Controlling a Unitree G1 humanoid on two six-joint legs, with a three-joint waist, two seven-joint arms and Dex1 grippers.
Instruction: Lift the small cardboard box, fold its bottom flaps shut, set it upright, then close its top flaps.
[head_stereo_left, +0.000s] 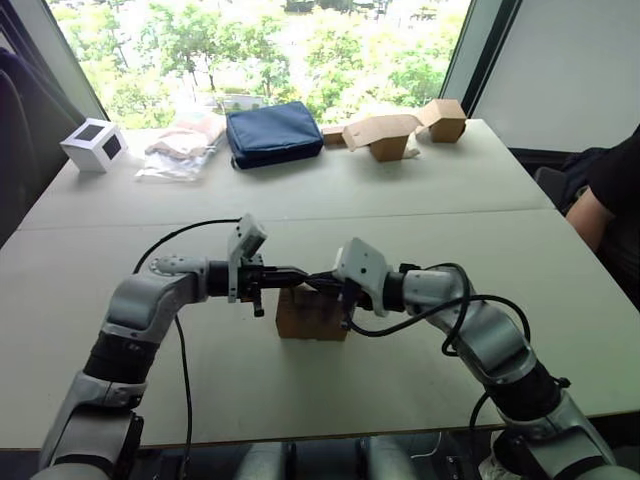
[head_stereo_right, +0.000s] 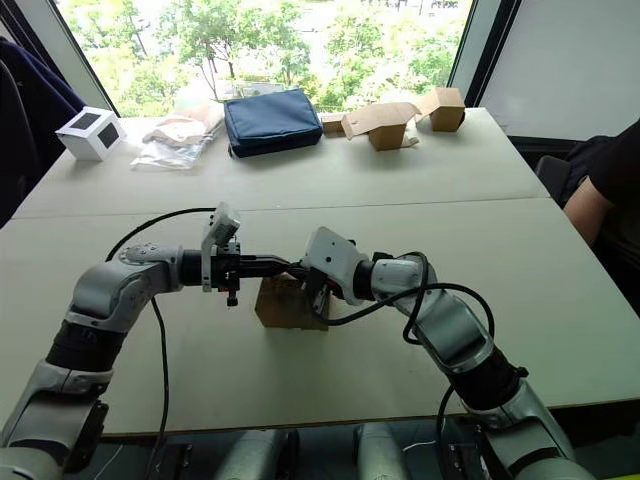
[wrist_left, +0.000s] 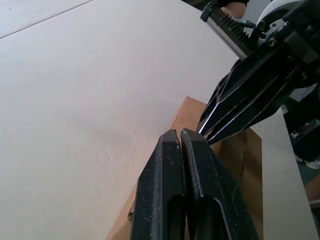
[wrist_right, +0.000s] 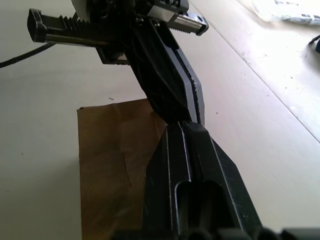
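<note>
The small cardboard box (head_stereo_left: 310, 316) stands upright on the table's near middle, plain brown. Its top flaps (wrist_left: 243, 160) lie flat, with a thin seam running along the top face. My left gripper (head_stereo_left: 298, 274) reaches in from the left, shut with nothing between its fingers (wrist_left: 170, 165), its tips over the box's top. My right gripper (head_stereo_left: 320, 281) comes in from the right, also shut and holding nothing, its fingers (wrist_right: 200, 165) low over the same top face. The two sets of tips meet almost nose to nose above the box. The bottom flaps are hidden beneath the box.
Along the table's far side are a white cube with dark panels (head_stereo_left: 95, 145), a plastic bag (head_stereo_left: 185, 148), a navy pouch (head_stereo_left: 272, 133) and lighter tan cardboard boxes (head_stereo_left: 395, 130). A person's arm (head_stereo_left: 608, 200) shows at the right edge.
</note>
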